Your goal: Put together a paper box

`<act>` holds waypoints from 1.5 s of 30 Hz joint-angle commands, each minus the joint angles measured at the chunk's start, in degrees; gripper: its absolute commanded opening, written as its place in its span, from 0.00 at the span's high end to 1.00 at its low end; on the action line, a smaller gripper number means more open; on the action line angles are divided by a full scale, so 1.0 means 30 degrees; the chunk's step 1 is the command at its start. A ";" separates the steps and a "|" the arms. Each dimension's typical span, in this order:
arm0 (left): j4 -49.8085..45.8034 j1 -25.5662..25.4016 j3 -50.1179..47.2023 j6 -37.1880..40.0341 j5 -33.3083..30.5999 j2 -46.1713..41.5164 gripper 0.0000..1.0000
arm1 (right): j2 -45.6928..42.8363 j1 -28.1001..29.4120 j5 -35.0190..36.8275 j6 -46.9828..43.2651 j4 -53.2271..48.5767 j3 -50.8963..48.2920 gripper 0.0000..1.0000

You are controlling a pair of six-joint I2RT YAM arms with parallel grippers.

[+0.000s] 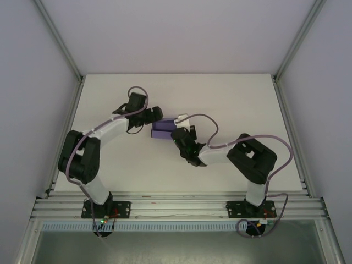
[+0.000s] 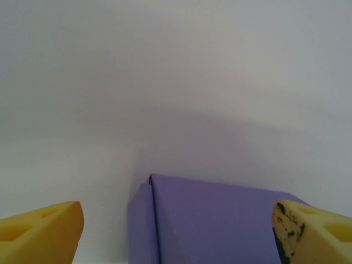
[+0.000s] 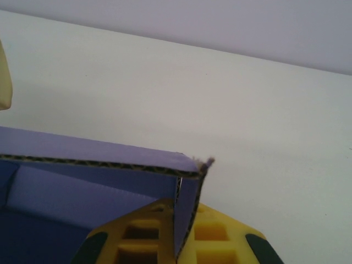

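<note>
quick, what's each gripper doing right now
left gripper: open, straddling the paper box, not clamped
right gripper: shut on a wall of the paper box

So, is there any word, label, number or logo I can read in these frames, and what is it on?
No readable text anywhere.
The paper box is plain purple card with no print.
The table is unmarked white.
The left gripper has dark specks on one yellow pad: they look like scuffs, not letters.
</note>
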 commanded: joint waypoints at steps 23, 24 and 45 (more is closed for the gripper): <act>0.4163 0.0250 -0.3948 0.0332 0.1531 0.0957 0.31 | -0.6718 0.0175 -0.6405 0.0316 -0.7549 -0.3003 0.30; 0.4371 0.0347 -0.3987 0.0383 0.1791 0.1020 0.31 | -0.6953 -0.0190 -0.6777 0.0706 -0.7744 -0.2921 0.24; 0.8753 0.2040 -0.5284 0.0820 0.5920 0.2532 0.66 | -0.0114 -0.8755 -2.1220 1.0789 -0.8467 0.3926 0.00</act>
